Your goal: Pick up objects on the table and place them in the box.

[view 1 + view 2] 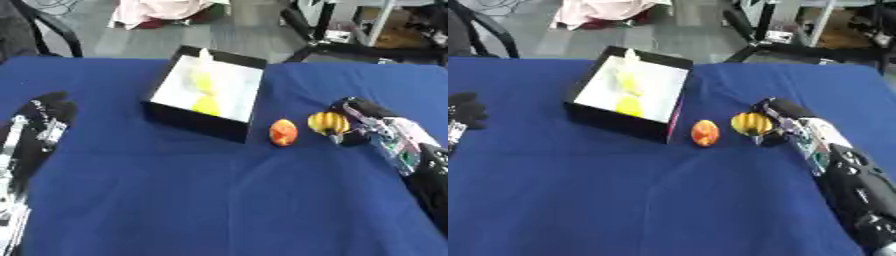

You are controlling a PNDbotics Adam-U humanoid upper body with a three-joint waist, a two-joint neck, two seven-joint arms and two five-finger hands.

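Right hand (357,122) sits on the blue tablecloth (219,200), right of the box (206,91), fingers curled round the yellow striped fruit (325,122); it looks grasped and sits on the cloth. Orange-red fruit (283,132) lies just left of that, between it and the box's near right corner, touching neither. Box is black, open, white inside, holding yellow pieces (205,97). My left hand (48,107) hovers well left of the box, idle, fingers relaxed.
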